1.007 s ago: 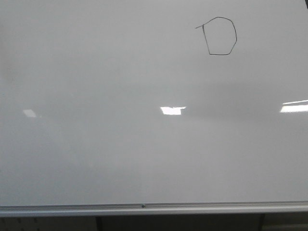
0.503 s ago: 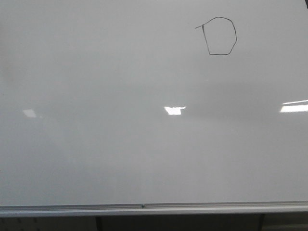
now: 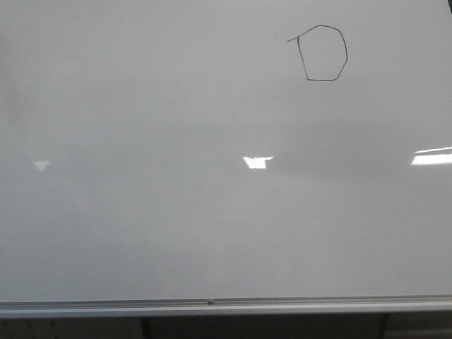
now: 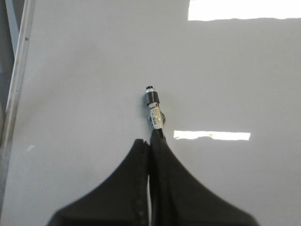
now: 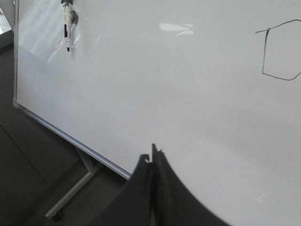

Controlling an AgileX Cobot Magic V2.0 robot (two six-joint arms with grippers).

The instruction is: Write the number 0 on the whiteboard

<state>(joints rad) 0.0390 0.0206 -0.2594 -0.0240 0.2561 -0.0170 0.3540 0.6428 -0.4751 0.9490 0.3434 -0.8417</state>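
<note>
The left gripper [image 4: 151, 141] has its 2 black fingers [image 4: 131, 165] pressed together with nothing between them, and a marker [image 4: 154, 109] is stuck to the whiteboard beyond them. The right gripper [image 5: 153, 160] is fully closed with nothing between its fingers [image 5: 141, 188]. In the front view, the number 0 [image 3: 323, 54] sits in the upper right of the frame, an angular loop with a short tail at its upper left. A silver rail [image 3: 212, 306] runs along the board's lower edge.
</note>
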